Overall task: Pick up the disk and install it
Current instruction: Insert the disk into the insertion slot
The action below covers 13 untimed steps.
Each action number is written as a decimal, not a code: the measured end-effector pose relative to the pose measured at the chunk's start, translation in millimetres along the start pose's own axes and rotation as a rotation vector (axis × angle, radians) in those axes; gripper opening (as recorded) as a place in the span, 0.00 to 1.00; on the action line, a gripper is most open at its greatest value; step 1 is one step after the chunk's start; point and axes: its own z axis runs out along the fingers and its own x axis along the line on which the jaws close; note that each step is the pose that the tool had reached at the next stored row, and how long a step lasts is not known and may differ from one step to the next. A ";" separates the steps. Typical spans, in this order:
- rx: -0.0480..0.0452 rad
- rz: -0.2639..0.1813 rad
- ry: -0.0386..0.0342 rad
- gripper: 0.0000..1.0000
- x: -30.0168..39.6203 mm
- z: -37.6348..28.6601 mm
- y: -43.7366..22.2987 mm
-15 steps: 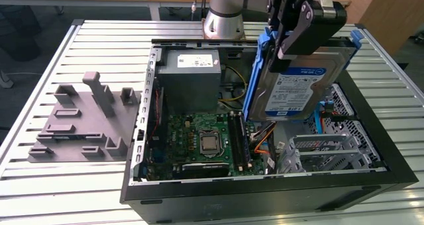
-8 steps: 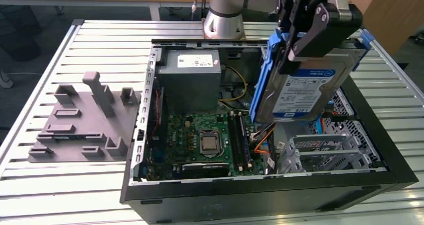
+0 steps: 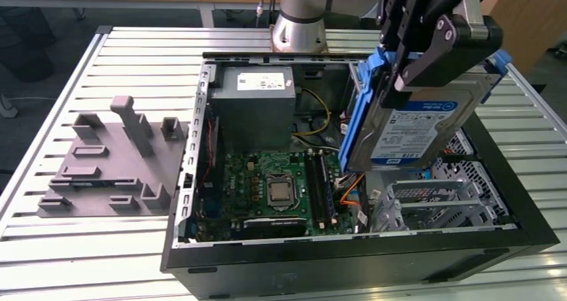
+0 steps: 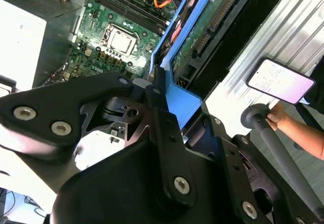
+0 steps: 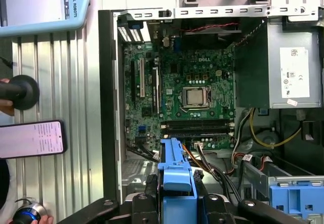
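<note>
Exterior view: we see the black gripper (image 3: pixel 416 75), jaws clamped on the flat silver disk with blue plastic bracket (image 3: pixel 416 125), held tilted above the open black computer case (image 3: pixel 354 264) on the slatted metal bench (image 3: pixel 89 248).
Second wrist view: we see the disk (image 4: pixel 207 27) between the jaws, over the green motherboard (image 4: pixel 116 37).
First wrist view: we see the disk (image 5: pixel 177 173) hanging over the case (image 5: pixel 107 82).

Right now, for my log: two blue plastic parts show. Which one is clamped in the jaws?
The blue bracket framing the disk, held above the case. The other, a latch, sits on the cage.
</note>
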 end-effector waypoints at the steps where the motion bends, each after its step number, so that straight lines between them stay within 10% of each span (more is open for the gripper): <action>1: 0.0000 0.000 0.0000 0.36 0.5 0.0 -0.5; 13: 0.0000 0.000 0.0000 0.36 1.8 -0.2 -21.4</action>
